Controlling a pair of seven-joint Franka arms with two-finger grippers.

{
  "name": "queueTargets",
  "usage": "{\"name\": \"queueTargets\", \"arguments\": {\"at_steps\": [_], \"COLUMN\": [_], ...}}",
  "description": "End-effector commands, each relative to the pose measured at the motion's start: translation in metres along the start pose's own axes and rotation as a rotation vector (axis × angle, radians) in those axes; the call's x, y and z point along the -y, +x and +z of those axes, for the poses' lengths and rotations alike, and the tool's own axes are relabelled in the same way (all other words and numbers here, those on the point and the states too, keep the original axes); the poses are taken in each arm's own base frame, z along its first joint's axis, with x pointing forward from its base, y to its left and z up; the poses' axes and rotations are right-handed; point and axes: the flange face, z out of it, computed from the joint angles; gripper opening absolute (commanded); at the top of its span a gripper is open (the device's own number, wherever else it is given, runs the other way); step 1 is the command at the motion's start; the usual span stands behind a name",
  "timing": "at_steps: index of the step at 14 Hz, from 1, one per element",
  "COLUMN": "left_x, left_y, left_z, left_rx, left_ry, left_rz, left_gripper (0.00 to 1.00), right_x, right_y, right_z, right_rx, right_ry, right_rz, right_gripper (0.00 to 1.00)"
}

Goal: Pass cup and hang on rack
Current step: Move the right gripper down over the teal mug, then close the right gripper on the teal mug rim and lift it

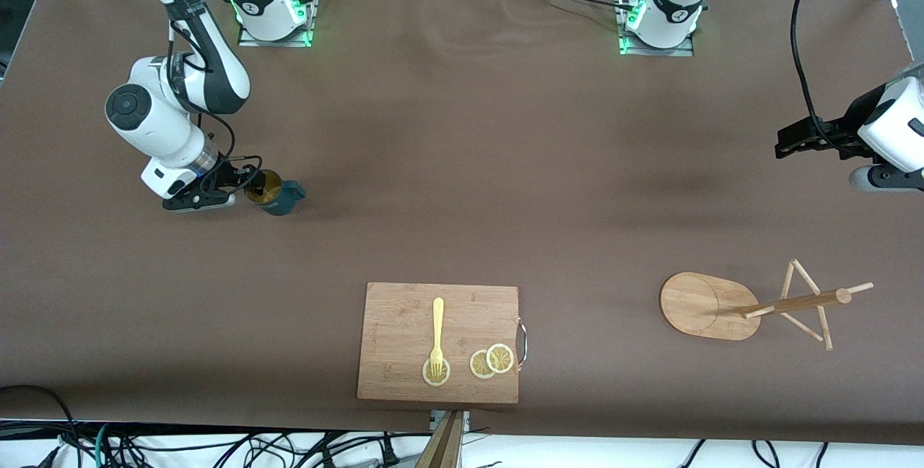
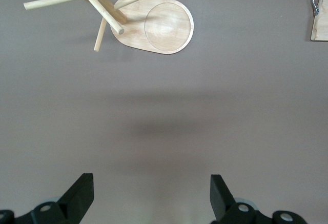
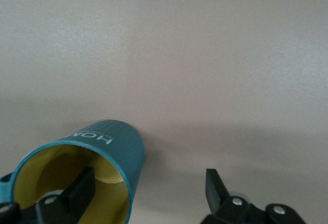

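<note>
The teal-blue ribbed cup [image 1: 281, 199] with a yellowish inside sits on the brown table at the right arm's end. My right gripper [image 1: 249, 188] is open at its rim. In the right wrist view one finger [image 3: 82, 183] is inside the cup [image 3: 110, 142] and the other is outside, with the cup wall between them and not clamped. The wooden rack [image 1: 711, 305] stands on its oval base toward the left arm's end, nearer the front camera. My left gripper [image 1: 788, 144] is open and empty, waiting in the air above the table, with the rack [image 2: 164, 24] ahead of it.
A wooden cutting board [image 1: 404, 323] with a metal handle lies near the front edge at mid-table. It carries a yellow fork [image 1: 437, 331] and lemon slices [image 1: 491, 361]. Its corner shows in the left wrist view [image 2: 320, 21].
</note>
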Motion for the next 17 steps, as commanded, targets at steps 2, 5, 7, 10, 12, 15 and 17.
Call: {"name": "queueTargets", "arguments": {"at_steps": [2,5,7,10,12,15,17], "left_x": [0.0,-0.001,-0.001,-0.001,0.0,0.0,0.001], "left_y": [0.001,-0.001,-0.002,-0.001,-0.002,-0.003,-0.003], "left_z": [-0.007,-0.006,-0.006,-0.005,-0.005,-0.003,-0.002], "left_rx": [-0.009,-0.004,-0.001,0.001,0.002,0.016,0.019], "left_ry": [0.004,-0.007,-0.019,-0.019,-0.019,-0.021,-0.021], "left_rz": [0.014,0.016,0.015,0.015,0.018,0.024,0.035], "left_gripper": [1.0,1.0,1.0,1.0,1.0,1.0,1.0], "right_x": [0.017,0.018,0.018,0.019,0.028,0.039,0.055], "right_y": [0.0,0.001,0.001,0.006,0.013,0.041,0.063], "right_z": [0.014,0.014,0.013,0.003,-0.011,-0.053,-0.082], "right_rx": [-0.019,-0.019,-0.02,-0.038,-0.037,0.03,0.101], "right_ry": [0.009,0.009,0.009,0.006,0.011,0.021,0.029], "right_rz": [-0.013,-0.019,-0.029,-0.036,-0.052,-0.072,-0.106], "right_gripper": [0.23,0.0,0.0,0.0,0.0,0.0,0.0]}}
